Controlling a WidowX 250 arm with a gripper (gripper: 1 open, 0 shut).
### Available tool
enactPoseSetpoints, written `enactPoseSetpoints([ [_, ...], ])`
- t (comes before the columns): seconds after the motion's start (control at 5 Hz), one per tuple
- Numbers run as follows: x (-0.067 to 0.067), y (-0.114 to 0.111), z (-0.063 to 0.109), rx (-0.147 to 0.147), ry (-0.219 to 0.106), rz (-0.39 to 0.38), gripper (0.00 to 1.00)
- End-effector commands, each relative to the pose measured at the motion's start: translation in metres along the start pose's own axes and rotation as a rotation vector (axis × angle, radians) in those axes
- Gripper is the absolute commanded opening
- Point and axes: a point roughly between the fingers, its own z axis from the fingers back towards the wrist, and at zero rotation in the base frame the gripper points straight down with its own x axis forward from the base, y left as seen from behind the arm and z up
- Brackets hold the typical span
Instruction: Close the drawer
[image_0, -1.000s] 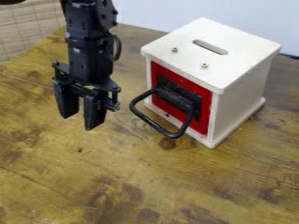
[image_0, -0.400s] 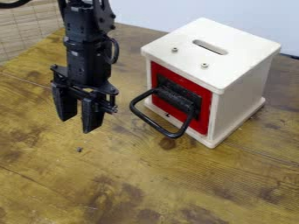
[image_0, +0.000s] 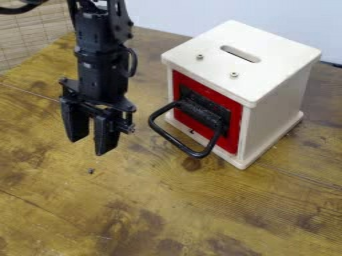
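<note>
Barely anything has changed over the last second: the black gripper (image_0: 88, 143) has dipped a touch and edged slightly toward 9 o'clock, while the red drawer front (image_0: 237, 122) and its black loop handle (image_0: 175, 143) look just as they did. So, as I judge it, the task is no further along, and the arm is still at the approach stage.

The drawer sits in the white cube box (image_0: 275, 105), at about 2 o'clock from the gripper, its front turned toward 8 o'clock. The loop handle juts out on that side, well apart from the fingers. Those fingers are released, spread with a gap and nothing between them, hanging above the wooden tabletop (image_0: 80, 215).

How far out the drawer stands, I cannot tell from this angle. The next move probably calls for travel toward 3 o'clock, then a push toward 2 o'clock on the front or handle. An off-centre push could snag the loop or twist the box.
</note>
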Motion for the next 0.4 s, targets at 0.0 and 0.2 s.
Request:
enactPoseSetpoints([
  [0.0, -0.0030, 0.0078, 0.0105, 0.001, -0.031, 0.020, 1.00],
  [0.2, -0.0028, 0.0081, 0.0092, -0.001, -0.028, 0.020, 1.00],
])
